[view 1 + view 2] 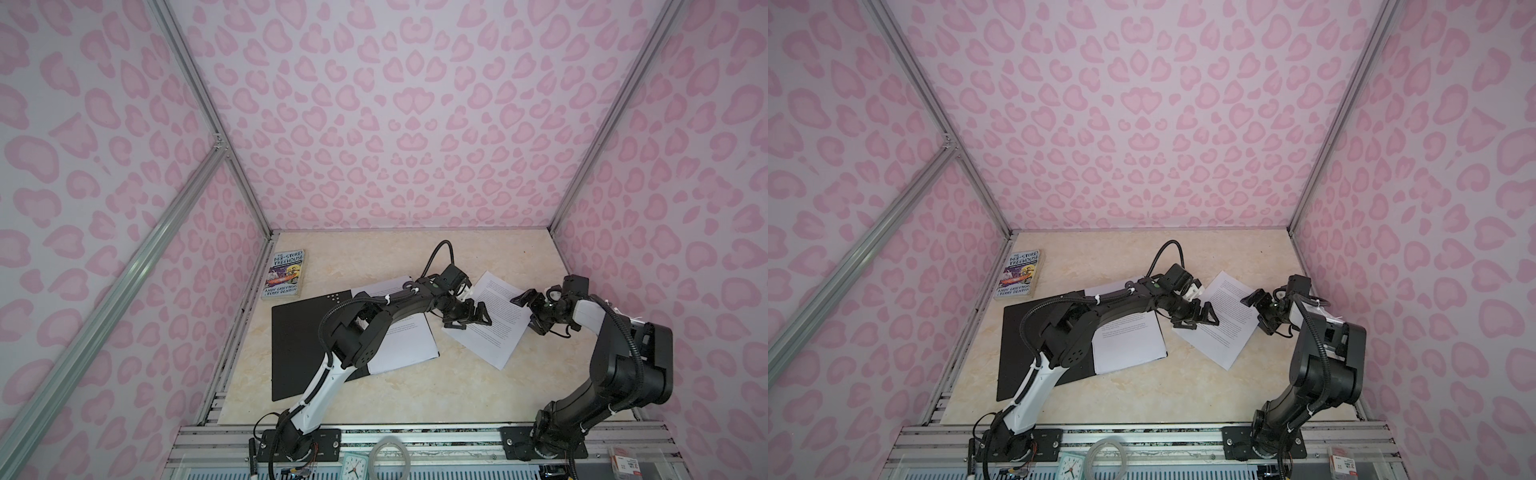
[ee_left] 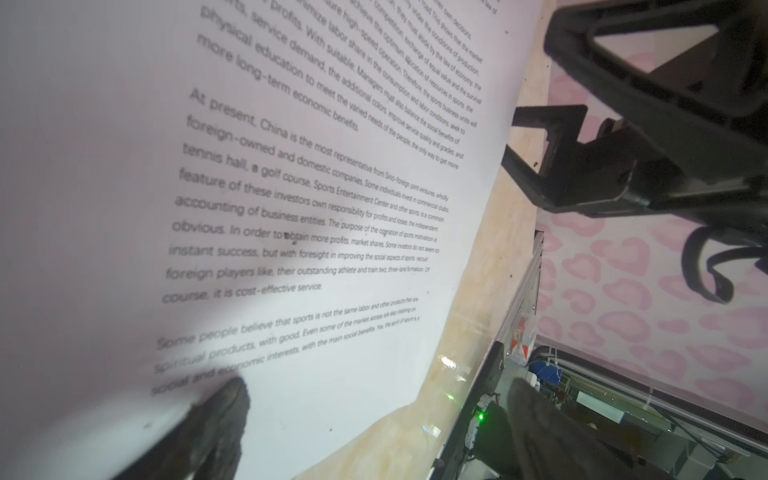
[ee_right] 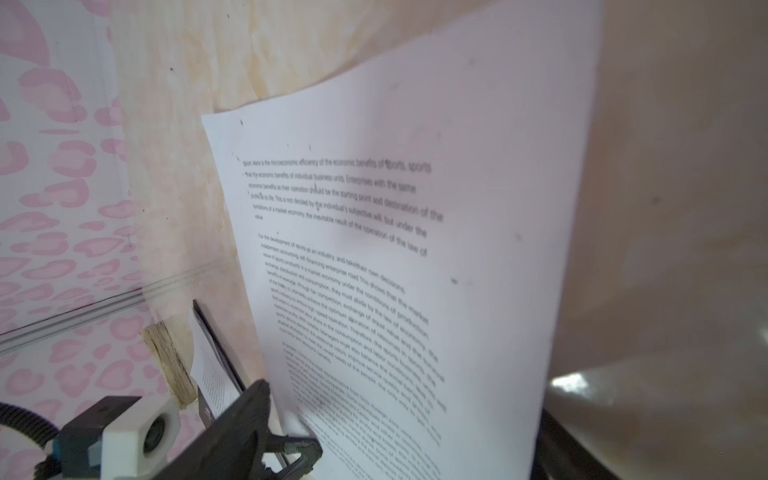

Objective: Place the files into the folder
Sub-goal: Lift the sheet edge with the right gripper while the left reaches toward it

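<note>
A: What's the count?
B: You have two files [image 1: 494, 345], white with dense black text: one on the open black folder [image 1: 295, 345], left, one askew on the desk [image 1: 415, 395], right.
A: Obstructions?
B: One book [image 1: 284, 274] far left. Your left claw [image 1: 469, 324] and right claw [image 1: 527, 314], both spread, flank the loose one.

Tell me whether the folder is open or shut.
Open. The folder lies flat with its black inside facing up, and a printed sheet overlaps it.

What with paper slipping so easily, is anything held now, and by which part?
Nothing looks held: the left gripper and right gripper stand open at opposite edges of the loose sheet.
</note>
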Controlling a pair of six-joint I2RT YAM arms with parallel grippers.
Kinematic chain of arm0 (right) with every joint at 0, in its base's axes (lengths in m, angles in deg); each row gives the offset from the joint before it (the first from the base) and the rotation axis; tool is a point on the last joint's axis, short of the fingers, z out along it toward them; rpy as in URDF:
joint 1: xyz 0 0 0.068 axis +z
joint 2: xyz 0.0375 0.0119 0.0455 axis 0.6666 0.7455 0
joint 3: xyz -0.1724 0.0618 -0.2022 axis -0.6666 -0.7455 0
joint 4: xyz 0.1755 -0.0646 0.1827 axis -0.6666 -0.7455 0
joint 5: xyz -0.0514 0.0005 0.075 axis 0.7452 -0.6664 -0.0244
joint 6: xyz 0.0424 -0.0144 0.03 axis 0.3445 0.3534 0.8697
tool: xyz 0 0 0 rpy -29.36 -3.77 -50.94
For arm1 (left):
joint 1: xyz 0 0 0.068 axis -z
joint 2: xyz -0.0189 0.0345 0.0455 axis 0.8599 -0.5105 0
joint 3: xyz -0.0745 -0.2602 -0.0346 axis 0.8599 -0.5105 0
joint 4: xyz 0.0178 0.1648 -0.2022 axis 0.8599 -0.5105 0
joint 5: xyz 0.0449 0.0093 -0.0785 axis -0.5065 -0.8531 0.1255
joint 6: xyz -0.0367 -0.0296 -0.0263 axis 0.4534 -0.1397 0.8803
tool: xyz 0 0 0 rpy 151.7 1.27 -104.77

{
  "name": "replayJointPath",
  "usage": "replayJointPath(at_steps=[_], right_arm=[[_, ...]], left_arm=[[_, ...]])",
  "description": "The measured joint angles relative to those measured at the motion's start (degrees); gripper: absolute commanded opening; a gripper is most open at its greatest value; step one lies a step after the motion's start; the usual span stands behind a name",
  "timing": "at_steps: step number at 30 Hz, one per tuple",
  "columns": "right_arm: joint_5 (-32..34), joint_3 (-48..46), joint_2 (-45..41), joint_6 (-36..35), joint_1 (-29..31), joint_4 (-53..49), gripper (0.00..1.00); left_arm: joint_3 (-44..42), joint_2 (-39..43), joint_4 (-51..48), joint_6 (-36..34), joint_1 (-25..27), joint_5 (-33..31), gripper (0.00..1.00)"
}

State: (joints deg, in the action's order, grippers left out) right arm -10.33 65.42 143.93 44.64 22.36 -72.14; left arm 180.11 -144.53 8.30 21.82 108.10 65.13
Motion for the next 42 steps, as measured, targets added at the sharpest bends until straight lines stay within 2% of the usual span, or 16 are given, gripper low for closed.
replayJointPath(at_steps=[8, 11, 22, 29, 36, 42], right_arm=[[-3.2, -4.9, -1.2, 2.3, 2.3, 3.9, 0.69], [-3.0, -6.4, -2.0, 2.7, 3.3, 5.3, 0.60], [-0.2, -8.2, -3.0, 2.8, 3.7, 5.6, 0.00], [-0.2, -7.8, -4.4, 2.7, 3.7, 4.3, 0.00], [-0.4, -7.7, -5.5, 2.7, 3.7, 3.3, 0.00], [-0.7, -7.2, -5.9, 2.6, 3.5, 2.4, 0.00]], left_arm=[[-0.2, 0.2, 0.1, -0.3, 0.0, 0.2, 0.99], [-0.4, 0.4, 0.2, -0.4, 0.0, 0.3, 1.00], [0.1, 0.8, 0.0, -0.9, -0.2, 0.5, 0.99], [4.5, 1.8, -6.7, -2.7, -1.2, -2.7, 0.99], [13.8, 2.5, -4.1, -6.3, -1.6, -4.6, 0.98], [6.0, 9.9, 6.2, -10.2, -2.2, -7.8, 0.98]])
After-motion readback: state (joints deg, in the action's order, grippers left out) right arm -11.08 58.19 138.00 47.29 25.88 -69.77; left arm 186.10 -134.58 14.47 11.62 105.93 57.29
